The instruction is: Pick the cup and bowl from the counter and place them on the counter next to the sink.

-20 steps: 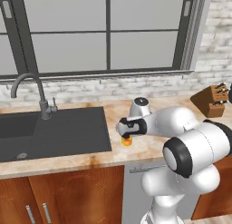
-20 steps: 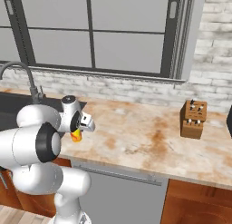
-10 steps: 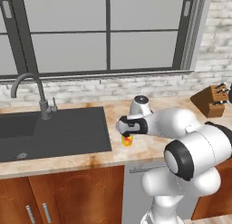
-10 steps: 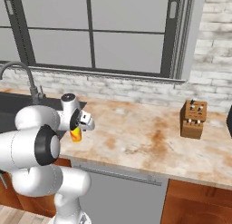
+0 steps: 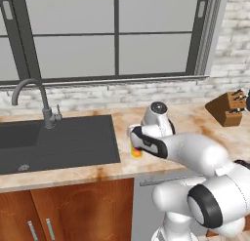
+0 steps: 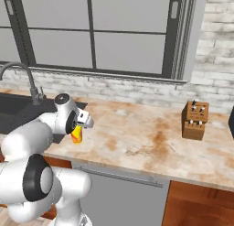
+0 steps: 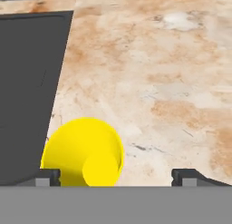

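Gripper (image 7: 117,177) fingers are spread wide and released; the yellow cup (image 7: 84,151) stands upright between them, seen from above in the hand view, closer to one fingertip (image 7: 45,177) than the other, not clamped. Contact with that near fingertip can't be resolved.

Cup (image 5: 136,151) sits on the beige, rust-mottled counter (image 6: 137,138), just beside the sink (image 5: 58,140), on the stone strip along the basin's right edge. The red-orange mark on its side shows in the right base view (image 6: 77,134).

Sink is a dark grey sunken rectangle. The curved grey tap (image 5: 34,101) stands on its far rim, toward the wall.

Reddish-brown cabinet doors (image 5: 73,213) run under the sink; a grey appliance front (image 6: 121,200) is set below the counter to the right of them.

Well right of the sink along the same counter: a wooden knife block (image 6: 195,120), near the wall.

Behind the sink: whitewashed brick backsplash (image 6: 137,90), then a large dark-framed window (image 5: 117,35) above the sill.
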